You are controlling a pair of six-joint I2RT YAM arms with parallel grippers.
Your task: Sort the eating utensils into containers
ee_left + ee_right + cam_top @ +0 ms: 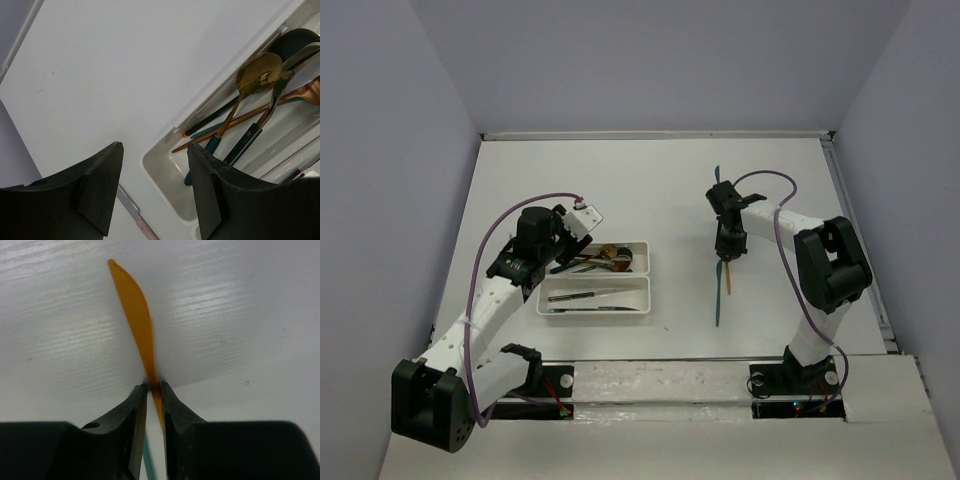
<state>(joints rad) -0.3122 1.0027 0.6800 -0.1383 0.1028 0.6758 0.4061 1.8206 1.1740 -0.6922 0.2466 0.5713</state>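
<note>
My right gripper (154, 386) is clamped on the orange knife (136, 310), with both fingers pressed against its handle. The serrated blade sticks straight out ahead of my fingertips, over the bare desk (240, 305). I cannot tell whether the tip touches the surface. Just below and behind that gripper a thin teal utensil (719, 305) lies on the desk, running back toward my base. My left gripper (155, 150) is spread wide with nothing between its fingers. It hangs over the end corner of the far tray (162, 165), so the left finger is above the desk and the right finger above the tray's end. Ahead and to the right of it, inside that tray, lie a gold spoon (260, 72) with a teal handle, a copper utensil (240, 120), a black spoon (295, 42) and more teal handles, crossing one another. The near tray (648, 296) sits side by side against the far one, on the side nearer my base, with a few slim silver and dark utensils lying lengthwise in it.
</note>
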